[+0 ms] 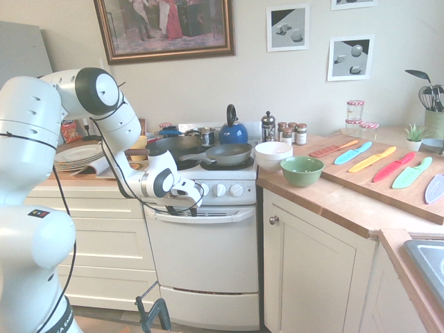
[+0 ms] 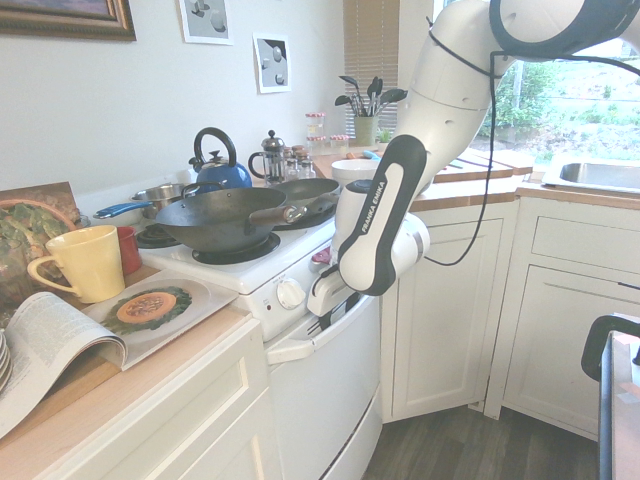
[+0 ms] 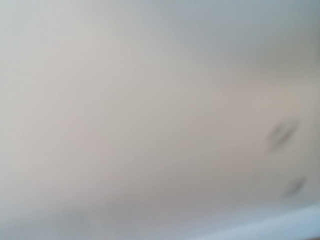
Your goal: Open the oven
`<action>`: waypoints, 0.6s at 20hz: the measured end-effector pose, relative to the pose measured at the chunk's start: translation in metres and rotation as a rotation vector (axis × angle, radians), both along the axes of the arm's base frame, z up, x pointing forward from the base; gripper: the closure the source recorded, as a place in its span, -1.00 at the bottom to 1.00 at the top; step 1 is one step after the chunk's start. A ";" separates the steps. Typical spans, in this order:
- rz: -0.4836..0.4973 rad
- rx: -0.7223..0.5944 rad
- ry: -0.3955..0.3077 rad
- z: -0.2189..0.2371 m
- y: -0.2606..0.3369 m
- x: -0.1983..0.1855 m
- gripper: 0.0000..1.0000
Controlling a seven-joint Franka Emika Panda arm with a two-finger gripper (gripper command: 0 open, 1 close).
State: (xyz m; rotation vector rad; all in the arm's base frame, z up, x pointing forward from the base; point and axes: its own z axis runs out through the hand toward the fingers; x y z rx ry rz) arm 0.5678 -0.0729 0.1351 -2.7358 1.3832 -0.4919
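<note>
The oven is a small white stove between cream cabinets, and its drop-down door is shut in both exterior views. A white bar handle runs across the top of the door, below the round knobs. My gripper is pressed against the left part of that handle, just under the control panel. From the other side, the gripper sits at the gap above the handle. The wrist view holds only a blurred white surface, very close.
A wok, a frying pan and a blue kettle stand on the stovetop. Cream cabinet doors flank the oven. To the right, the counter carries bowls and a board with coloured knives. On the left counter are plates.
</note>
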 end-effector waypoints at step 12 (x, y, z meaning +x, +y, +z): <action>-0.020 0.036 0.079 -0.073 -0.011 -0.142 -1.00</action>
